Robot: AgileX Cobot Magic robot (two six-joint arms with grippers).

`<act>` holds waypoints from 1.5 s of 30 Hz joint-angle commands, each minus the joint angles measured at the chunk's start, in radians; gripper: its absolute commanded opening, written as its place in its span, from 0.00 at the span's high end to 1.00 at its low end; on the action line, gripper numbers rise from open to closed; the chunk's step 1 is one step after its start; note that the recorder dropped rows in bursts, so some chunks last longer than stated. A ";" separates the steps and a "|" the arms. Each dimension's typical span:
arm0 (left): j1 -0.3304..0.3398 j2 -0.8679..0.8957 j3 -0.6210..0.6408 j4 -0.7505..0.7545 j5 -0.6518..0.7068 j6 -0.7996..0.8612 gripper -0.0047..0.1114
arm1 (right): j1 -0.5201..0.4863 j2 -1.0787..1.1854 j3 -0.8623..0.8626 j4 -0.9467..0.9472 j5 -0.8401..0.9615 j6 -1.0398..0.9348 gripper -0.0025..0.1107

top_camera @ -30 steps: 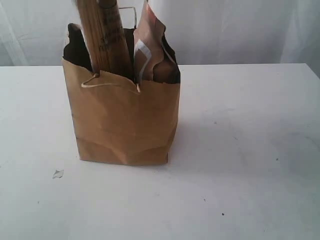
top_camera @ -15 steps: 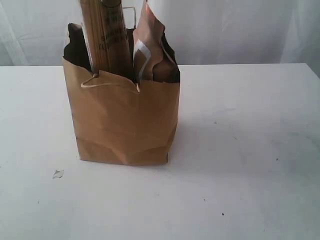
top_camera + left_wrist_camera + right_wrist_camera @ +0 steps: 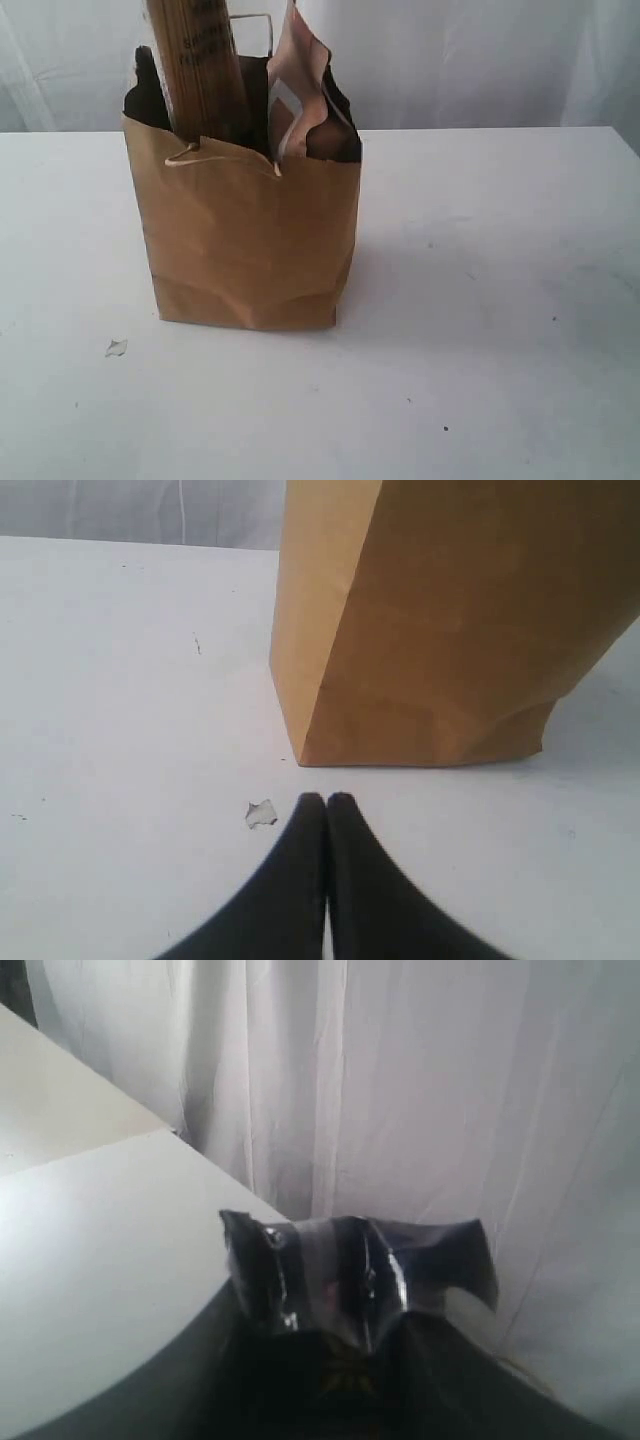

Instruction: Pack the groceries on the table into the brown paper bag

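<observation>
A tall brown paper bag (image 3: pixel 250 240) of creased kraft stock stands upright on the flat white desk (image 3: pixel 500 300), left of the middle in the exterior view. Its rim is creased and a little bent. One pale twisted cord handle (image 3: pixel 220 162) droops over the front face, and the other (image 3: pixel 262 22) stands up behind.

Two groceries poke out of the bag's mouth. On the left is a long spaghetti pack (image 3: pixel 200 70) of tan strands with dark print, tilted slightly. On the right is a crumpled brown pouch (image 3: pixel 300 90) with a white square (image 3: pixel 283 105).

The right pincer (image 3: pixel 345 1360), dim in its wrist view, pinches the spaghetti pack below its crimped clear end seal (image 3: pixel 355 1275), with a white curtain (image 3: pixel 450 1080) behind.

The left pincer (image 3: pixel 327 802) has its black fingers pressed together and holds nothing. It hangs well above the desk, and its wrist view shows the bag's bottom corner and a small white crumb (image 3: pixel 261 814).
</observation>
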 commanded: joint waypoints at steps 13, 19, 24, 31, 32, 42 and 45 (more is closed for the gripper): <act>0.000 -0.005 0.003 -0.007 -0.003 -0.001 0.96 | -0.002 -0.003 0.029 -0.007 -0.151 -0.062 0.98; 0.000 -0.005 0.003 -0.007 -0.003 -0.001 0.96 | -0.002 0.016 0.040 -0.026 -0.294 -0.062 0.98; 0.000 -0.005 0.003 -0.007 -0.003 -0.001 0.96 | -0.002 0.045 0.042 -0.035 -0.352 -0.062 0.98; 0.000 -0.005 0.003 -0.007 -0.003 -0.001 0.96 | -0.004 0.070 0.136 -0.034 -0.374 -0.062 0.98; 0.000 -0.005 0.003 -0.007 -0.003 -0.001 0.96 | -0.004 0.070 0.155 -0.025 -0.376 -0.060 0.98; 0.000 -0.005 0.003 -0.007 -0.003 -0.001 0.96 | -0.004 0.030 0.306 -0.016 -0.358 -0.053 0.98; 0.000 -0.005 0.003 -0.007 -0.003 -0.001 0.96 | -0.004 -0.033 0.375 -0.016 -0.343 -0.053 0.98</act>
